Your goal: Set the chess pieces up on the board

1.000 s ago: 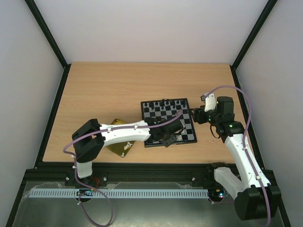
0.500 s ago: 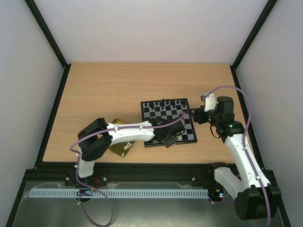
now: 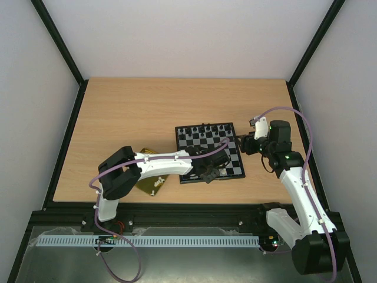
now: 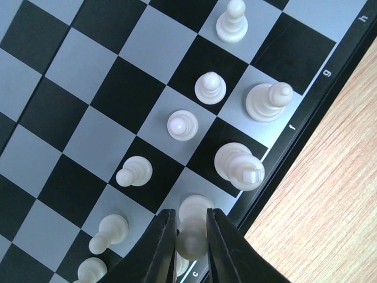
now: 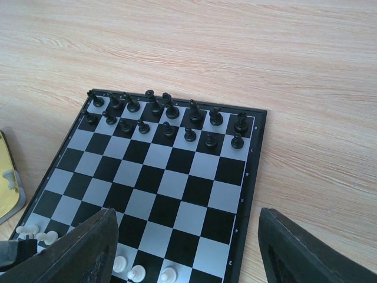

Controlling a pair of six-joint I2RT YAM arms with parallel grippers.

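I am putting a white piece [image 4: 197,205] on the board [image 4: 309,100], left gripper [image 4: 191,219] pinching it, right gripper [image 5: 187,215] hanging wide open; next I should let go gently

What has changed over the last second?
The left arm's elbow swung slightly right; the left gripper stayed at the board's near edge, closed around a white piece, nothing visibly let go. The right gripper, open, and the other pieces stayed put.
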